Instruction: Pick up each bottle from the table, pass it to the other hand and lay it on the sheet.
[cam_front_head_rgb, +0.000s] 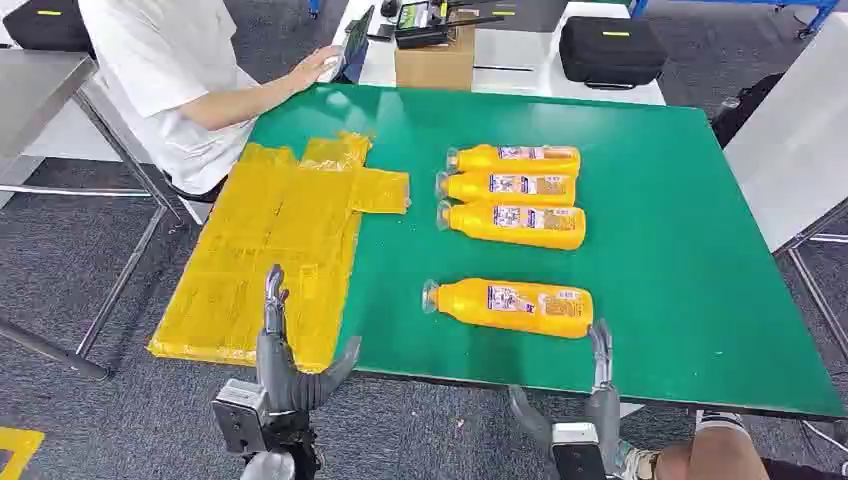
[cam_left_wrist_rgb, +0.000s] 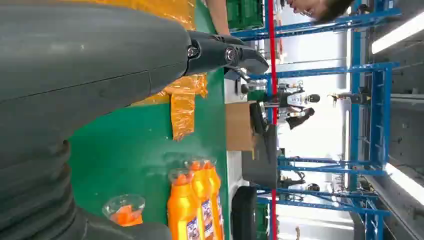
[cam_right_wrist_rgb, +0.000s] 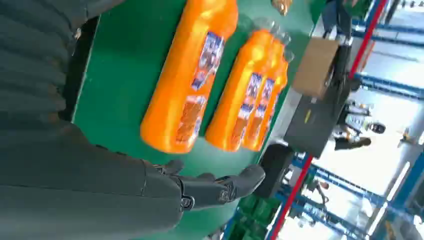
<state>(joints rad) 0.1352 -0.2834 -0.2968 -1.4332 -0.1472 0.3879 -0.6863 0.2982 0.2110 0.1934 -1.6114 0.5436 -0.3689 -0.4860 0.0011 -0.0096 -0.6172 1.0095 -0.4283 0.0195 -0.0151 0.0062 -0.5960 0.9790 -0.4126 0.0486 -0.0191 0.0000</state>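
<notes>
Fingers (cam_front_head_rgb: 601, 345) well above (apart) bottle (cam_front_head_rgb: 512, 306)

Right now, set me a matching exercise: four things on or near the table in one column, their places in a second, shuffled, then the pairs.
Things:
1. lone bottle
2. yellow sheet
3. cardboard box
4. black case

Places:
A. left part of the green table
B. white table beyond, far right
C. nearest the right hand
D. white table beyond, by the green table's far edge

Pairs: 1-C, 2-A, 3-D, 4-B
</notes>
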